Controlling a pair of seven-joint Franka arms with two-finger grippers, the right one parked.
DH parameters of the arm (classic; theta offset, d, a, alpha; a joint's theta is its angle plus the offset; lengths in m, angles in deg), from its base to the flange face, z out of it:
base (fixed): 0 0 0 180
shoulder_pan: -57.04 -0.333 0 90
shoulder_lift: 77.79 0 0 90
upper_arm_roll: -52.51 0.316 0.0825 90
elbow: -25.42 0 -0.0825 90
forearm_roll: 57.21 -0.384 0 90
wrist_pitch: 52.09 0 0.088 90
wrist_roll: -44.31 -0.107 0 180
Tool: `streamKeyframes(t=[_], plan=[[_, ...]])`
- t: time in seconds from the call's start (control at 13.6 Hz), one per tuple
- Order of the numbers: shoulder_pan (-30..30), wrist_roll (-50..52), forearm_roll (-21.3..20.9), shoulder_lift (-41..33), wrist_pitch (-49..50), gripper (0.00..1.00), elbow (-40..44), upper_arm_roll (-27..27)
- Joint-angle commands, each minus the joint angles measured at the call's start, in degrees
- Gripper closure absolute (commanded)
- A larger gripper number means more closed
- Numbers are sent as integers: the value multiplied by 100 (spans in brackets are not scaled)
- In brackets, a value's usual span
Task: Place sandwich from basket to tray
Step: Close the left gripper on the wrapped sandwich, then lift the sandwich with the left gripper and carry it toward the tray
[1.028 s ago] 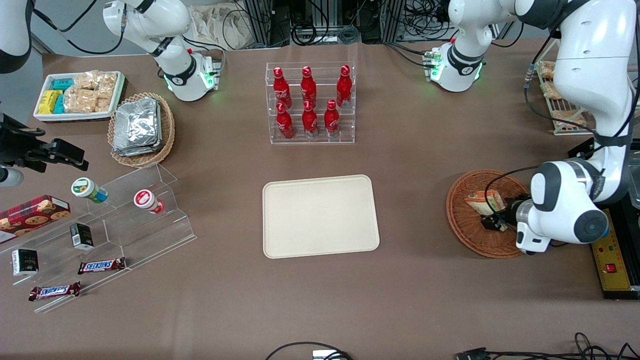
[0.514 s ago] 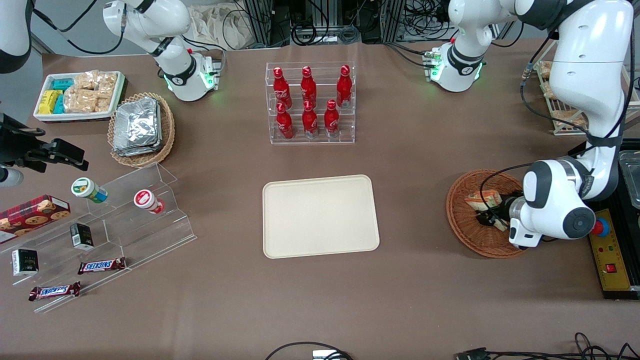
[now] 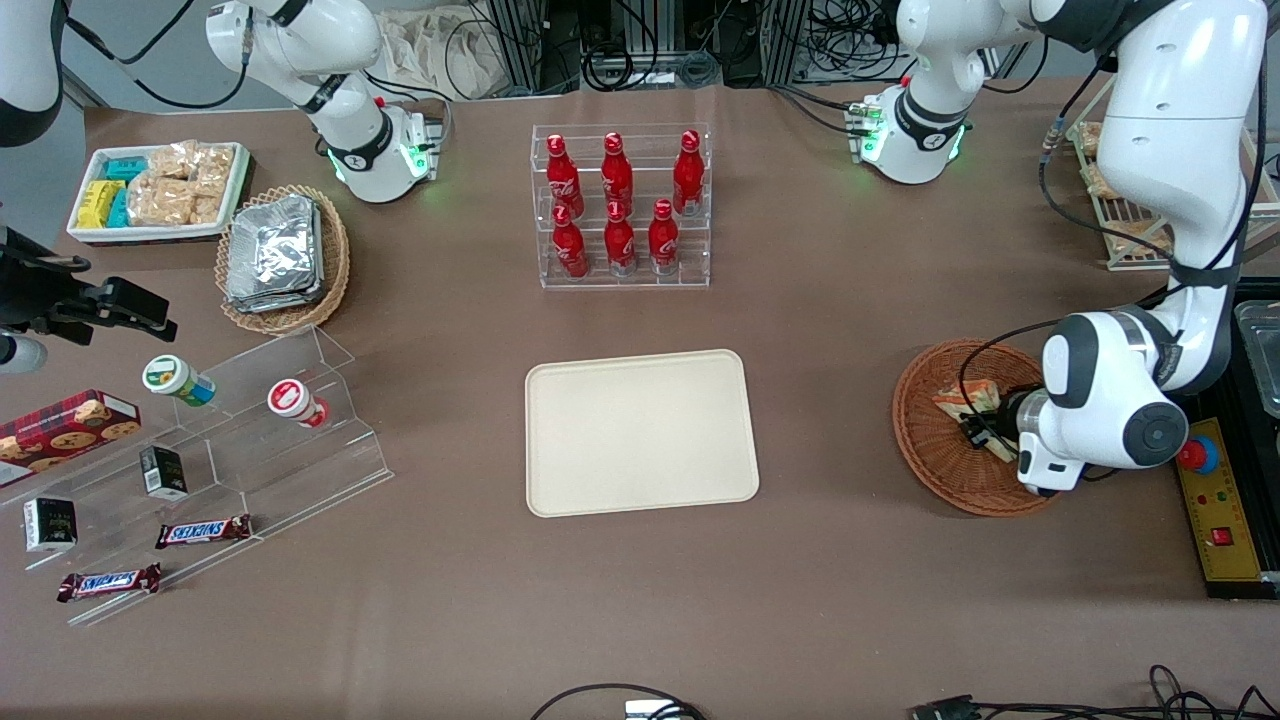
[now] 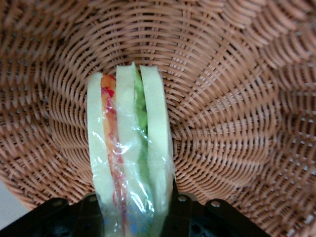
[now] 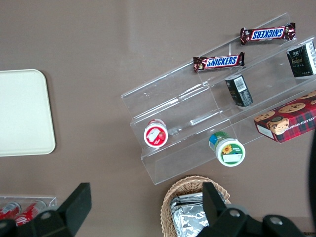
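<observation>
Wicker basket holds the sandwich, gripper jaws clamping it.

Six red bottles in a clear rack; foil packets in an oval basket; two Snickers bars on acrylic steps.

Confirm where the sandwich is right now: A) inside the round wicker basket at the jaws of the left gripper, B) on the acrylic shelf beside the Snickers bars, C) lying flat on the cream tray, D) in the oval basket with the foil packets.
A: the sandwich sits over the weave of the basket, with the left gripper down inside it; the tray holds nothing.
</observation>
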Motion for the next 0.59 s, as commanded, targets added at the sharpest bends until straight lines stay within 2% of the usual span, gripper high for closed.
streamKeyframes(t=[0.0,0.15,0.37,0.51], plan=[[-11,-60,-9,-621,203,69,-241,-43],[24,-95,-26,-1016,554,68,-205,-78],[42,-1051,53,-1719,862,66,-179,-210],[42,-1841,44,-1923,1134,65,40,-403]])
